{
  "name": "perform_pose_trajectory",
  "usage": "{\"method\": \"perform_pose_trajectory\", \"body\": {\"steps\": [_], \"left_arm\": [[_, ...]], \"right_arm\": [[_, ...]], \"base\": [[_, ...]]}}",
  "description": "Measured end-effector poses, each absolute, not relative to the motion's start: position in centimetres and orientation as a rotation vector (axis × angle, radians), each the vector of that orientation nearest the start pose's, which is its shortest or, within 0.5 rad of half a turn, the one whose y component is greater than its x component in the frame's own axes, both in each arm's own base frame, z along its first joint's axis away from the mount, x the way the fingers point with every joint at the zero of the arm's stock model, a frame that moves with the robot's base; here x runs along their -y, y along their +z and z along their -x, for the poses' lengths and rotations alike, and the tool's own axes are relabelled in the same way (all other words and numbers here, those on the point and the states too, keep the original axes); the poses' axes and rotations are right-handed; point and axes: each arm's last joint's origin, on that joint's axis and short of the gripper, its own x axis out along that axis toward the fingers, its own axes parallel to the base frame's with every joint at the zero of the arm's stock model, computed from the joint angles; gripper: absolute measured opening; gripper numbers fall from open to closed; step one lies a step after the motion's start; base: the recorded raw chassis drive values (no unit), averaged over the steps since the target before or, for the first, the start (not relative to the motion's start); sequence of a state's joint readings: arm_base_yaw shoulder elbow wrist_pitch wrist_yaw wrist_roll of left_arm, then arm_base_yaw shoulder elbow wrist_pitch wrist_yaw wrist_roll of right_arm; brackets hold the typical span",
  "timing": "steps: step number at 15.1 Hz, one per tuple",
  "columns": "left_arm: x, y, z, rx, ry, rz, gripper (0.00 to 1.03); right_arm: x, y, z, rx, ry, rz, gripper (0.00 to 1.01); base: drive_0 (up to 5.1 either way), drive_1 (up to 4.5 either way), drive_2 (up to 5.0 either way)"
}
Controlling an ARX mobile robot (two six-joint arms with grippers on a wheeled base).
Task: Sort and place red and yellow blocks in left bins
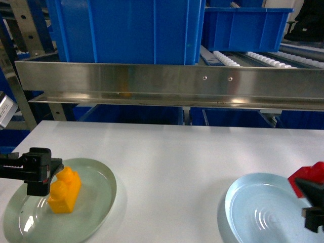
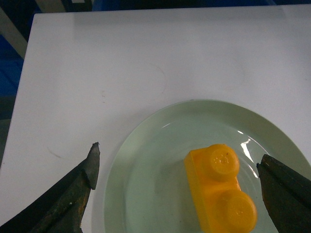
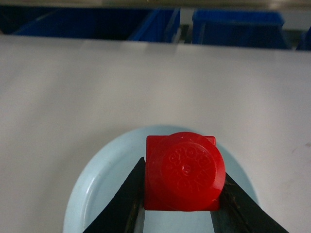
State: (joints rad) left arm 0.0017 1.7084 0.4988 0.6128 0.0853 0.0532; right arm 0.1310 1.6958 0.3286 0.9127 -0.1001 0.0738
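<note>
blocks: two. One yellow block (image 1: 65, 191), two studs; one red block (image 3: 183, 171), one stud.
plates: two round translucent ones. Greenish plate (image 1: 96, 210) front-left on the table, pale blue plate (image 1: 248, 202) front-right.
blue crates: two seen in part on the rack behind. Large deep crate (image 1: 126, 30) at left-centre, smaller bin (image 1: 245, 28) to its right. More blue shapes below the rail, too hidden to count.
yellow block: lay on the greenish plate, inside its rim, studs up in the left wrist view. Nothing gripped it.
left gripper (image 2: 177, 170): jaws spread wide, one finger on each side of the plate area, both clear of the yellow block. Held nothing.
red block: clamped between the right gripper's fingers, stud face toward the wrist camera, above the pale blue plate.
right gripper (image 3: 182, 194): closed onto the red block, a finger pressed to each side.
edges: table (image 1: 177, 152) white; its left edge ran close to the greenish plate. Steel rail (image 1: 167, 83) crossed the full width above the table's far edge, crates behind and above it.
open room: bare table between the two plates and from the plates back to the rail.
</note>
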Motion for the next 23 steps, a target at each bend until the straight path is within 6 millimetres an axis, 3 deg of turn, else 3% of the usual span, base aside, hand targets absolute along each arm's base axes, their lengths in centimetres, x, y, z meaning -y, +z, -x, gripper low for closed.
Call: {"method": "perform_pose_trajectory", "body": {"steps": [5, 9, 13, 18, 23], "left_arm": [[0.2, 10.3, -27.9, -0.594, -0.097, -0.026, 0.98], [0.2, 10.3, -27.9, -0.594, -0.097, -0.026, 0.98], [0.6, 10.0, -28.3, -0.603, -0.093, -0.036, 0.98], [3.8, 6.1, -31.5, -0.706, -0.138, -0.057, 0.98], [4.5, 4.8, -32.4, -0.726, -0.08, -0.039, 0.98]], "right_arm": [[-1.7, 15.4, -19.9, -0.276, 0.182, -0.031, 0.29], [-0.3, 16.6, -15.7, -0.199, 0.138, -0.003, 0.29], [-0.3, 16.9, -15.7, -0.181, 0.134, 0.007, 0.29], [-0.3, 16.9, -15.7, -0.179, 0.133, 0.008, 0.29], [-0.3, 16.9, -15.6, -0.179, 0.134, 0.01, 0.29]], "base": [[0.0, 0.0, 0.0], [0.0, 0.0, 0.0], [0.0, 0.0, 0.0], [0.0, 0.0, 0.0], [0.0, 0.0, 0.0]]}}
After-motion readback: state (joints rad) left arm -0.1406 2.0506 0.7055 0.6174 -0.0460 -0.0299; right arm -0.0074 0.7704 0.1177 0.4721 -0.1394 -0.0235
